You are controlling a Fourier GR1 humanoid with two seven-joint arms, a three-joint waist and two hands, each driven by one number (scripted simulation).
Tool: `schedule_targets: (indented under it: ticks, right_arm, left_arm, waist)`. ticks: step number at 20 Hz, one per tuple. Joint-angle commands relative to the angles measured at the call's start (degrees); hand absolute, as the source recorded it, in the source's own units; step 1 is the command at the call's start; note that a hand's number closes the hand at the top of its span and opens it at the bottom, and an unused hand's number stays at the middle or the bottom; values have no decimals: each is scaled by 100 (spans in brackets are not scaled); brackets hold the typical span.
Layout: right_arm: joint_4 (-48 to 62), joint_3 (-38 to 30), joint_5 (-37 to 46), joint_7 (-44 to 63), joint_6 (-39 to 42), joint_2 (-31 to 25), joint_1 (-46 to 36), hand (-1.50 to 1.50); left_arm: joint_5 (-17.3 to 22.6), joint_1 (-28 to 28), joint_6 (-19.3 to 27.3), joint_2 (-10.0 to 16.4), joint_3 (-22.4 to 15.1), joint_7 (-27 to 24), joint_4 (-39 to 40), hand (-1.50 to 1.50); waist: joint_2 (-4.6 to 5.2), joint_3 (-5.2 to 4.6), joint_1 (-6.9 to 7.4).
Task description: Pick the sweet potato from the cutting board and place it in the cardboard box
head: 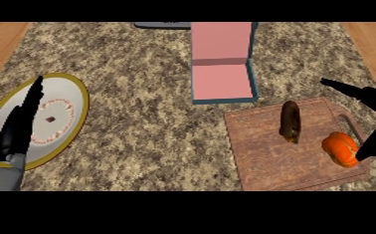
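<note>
A brown sweet potato [291,122] lies lengthwise on the wooden cutting board [272,153] at the lower right. An orange round vegetable [340,149] sits on the board's right side. Behind the board stands an open box [220,81] with a pink inside and a blue rim, its lid tilted back. My right hand [360,94] shows at the right edge, fingers spread, to the right of the sweet potato and apart from it. My left hand [21,123] rests at the lower left, fingers straight, over a plate.
A white plate with a yellow rim [70,113] lies at the left under my left hand. A grey object [163,25] pokes in at the back edge. The speckled counter [140,103] has wooden strips at both sides.
</note>
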Motion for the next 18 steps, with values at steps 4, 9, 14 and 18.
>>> schedule_targets:
  ticks: [4, 9, 14, 18]
  right_arm:
    - [-178, -30, 601, 826, 570, 424, -283, -150]
    - [312, -40, 1272, 826, 432, 967, -569, -150]
    - [442, -334, 1623, 600, 570, 1031, -479, -150]
    - [-204, -526, 1609, 830, 657, 1331, -163, -150]
  left_arm:
    - [-242, -187, -103, -121, 214, 118, 145, 0]
    - [-272, 18, -282, -222, 429, -311, 344, 0]
    - [-644, 77, -119, -447, 295, 529, -541, 0]
    - [-642, -245, -420, -324, 660, 160, 145, 0]
  waist:
    - [-7, 10, -77]
    - [0, 11, -57]
    - [-7, 14, -59]
    - [-10, 11, -103]
